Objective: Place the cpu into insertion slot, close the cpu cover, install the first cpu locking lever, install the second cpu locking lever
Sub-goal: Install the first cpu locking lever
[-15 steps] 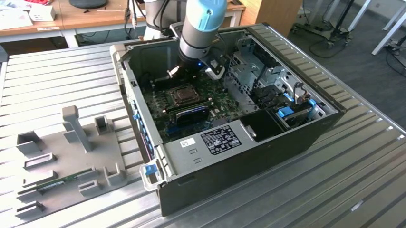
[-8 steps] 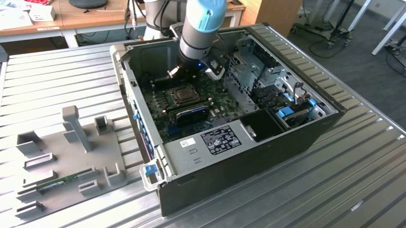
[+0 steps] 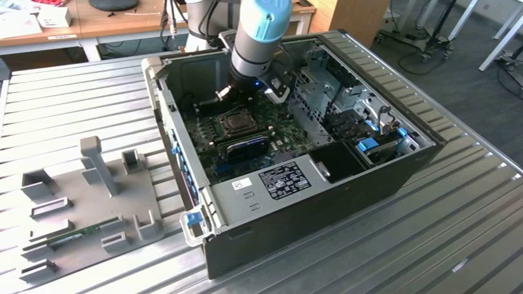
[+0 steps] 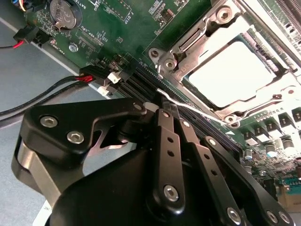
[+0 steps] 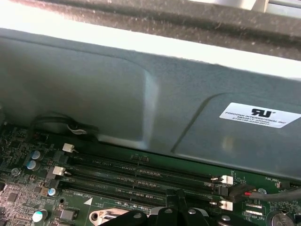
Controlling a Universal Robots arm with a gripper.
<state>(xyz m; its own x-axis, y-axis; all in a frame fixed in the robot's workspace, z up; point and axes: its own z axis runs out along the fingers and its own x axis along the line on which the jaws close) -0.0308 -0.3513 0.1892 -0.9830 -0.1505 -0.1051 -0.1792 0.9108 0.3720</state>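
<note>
A lab or workshop is suggested: an opened computer case (image 3: 327, 214) is set on a slatted metal bench (image 3: 425, 245), wooden desks (image 3: 114, 24) behind.

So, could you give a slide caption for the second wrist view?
Tool at a thin locking lever; cpu seated under the closed cpu cover.

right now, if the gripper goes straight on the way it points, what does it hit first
Probably the thin silver locking lever just ahead of the gripper; depth is unclear, so it could be the black memory slots beneath.
</note>
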